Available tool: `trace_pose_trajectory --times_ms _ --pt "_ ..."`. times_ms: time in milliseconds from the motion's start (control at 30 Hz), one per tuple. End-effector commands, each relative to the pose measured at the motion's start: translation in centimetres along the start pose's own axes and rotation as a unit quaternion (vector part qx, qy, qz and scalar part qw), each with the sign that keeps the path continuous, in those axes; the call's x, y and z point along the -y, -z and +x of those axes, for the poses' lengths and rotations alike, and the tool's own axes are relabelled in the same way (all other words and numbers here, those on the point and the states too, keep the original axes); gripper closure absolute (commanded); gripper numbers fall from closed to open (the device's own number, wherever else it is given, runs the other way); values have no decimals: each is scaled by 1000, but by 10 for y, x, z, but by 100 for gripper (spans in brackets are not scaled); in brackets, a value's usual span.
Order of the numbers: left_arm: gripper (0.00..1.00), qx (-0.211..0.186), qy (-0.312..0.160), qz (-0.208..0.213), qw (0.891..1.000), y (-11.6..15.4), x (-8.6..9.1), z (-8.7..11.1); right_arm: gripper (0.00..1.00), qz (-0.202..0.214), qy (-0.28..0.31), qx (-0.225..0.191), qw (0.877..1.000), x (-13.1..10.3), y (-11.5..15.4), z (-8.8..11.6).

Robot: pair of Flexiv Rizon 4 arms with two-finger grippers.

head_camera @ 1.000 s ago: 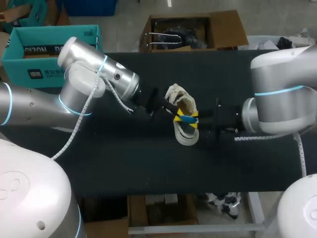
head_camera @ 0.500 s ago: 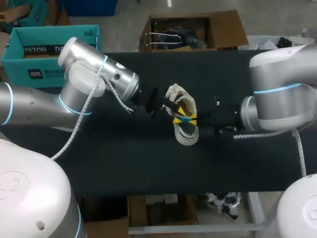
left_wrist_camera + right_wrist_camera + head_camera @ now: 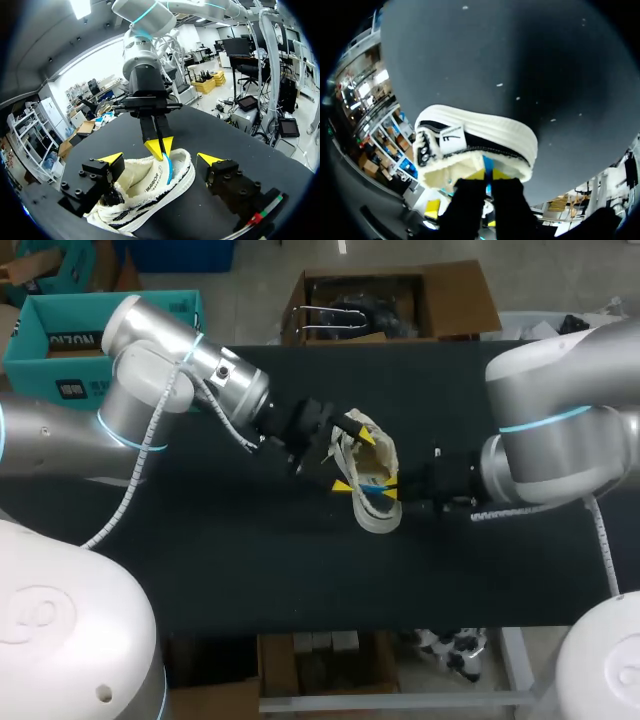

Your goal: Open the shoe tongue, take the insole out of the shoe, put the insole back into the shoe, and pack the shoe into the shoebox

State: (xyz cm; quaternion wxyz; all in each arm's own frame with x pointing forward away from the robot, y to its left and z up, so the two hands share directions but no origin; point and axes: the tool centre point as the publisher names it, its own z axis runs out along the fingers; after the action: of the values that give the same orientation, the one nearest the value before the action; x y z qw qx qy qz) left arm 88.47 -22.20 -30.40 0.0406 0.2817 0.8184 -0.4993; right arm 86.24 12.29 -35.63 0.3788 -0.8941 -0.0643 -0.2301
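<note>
The shoe point(image 3: 150, 187) lies about in the middle of the tabletop point(image 3: 250, 560), with its opening turned up toward my two arms. My left tool point(image 3: 353, 461) is spread wide, one yellow tip on the far side of the shoe and one on the near side. I cannot tell if its fingers really press the shoe or only stand beside it. My right tool point(image 3: 488, 174) comes in from the right. Its two yellow tips are pressed together on a thin blue edge at the rim of the opening, which I take for the insole point(image 3: 168, 170).

I judge that the step in hand is to put the insole back into the shoe.

What could go wrong:
- The pinch holds only a narrow edge of the insole. If I push too fast or at a bad angle, the edge may slip out of the tips.
- Because the left tool is spread and does not clamp the shoe, the whole shoe may slide as I push the insole in.
- The insole may fold and jam under the tongue.
- The two tools are very close to each other, so a small error in the path may bring their fingers into contact.
</note>
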Motion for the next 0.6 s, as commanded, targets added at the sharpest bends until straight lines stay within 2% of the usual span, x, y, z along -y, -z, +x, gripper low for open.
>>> trace_pose_trajectory --times_ms 33,267,533,567,600 --pt "0 -4 25 4 1000 22 9 4 100 -7 -3 17 1000 -4 -9 -1" --pt "0 23 91 14 995 48 15 10 100 -10 -5 28 1000 -9 -16 -12" --pt "0 57 145 17 988 71 11 17 100 -44 0 49 998 -2 -23 -19" --pt "0 60 151 19 987 74 11 19 95 -46 -1 49 998 -1 -23 -20" --pt "0 65 157 17 985 76 11 20 86 -46 -1 49 998 0 -21 -21"
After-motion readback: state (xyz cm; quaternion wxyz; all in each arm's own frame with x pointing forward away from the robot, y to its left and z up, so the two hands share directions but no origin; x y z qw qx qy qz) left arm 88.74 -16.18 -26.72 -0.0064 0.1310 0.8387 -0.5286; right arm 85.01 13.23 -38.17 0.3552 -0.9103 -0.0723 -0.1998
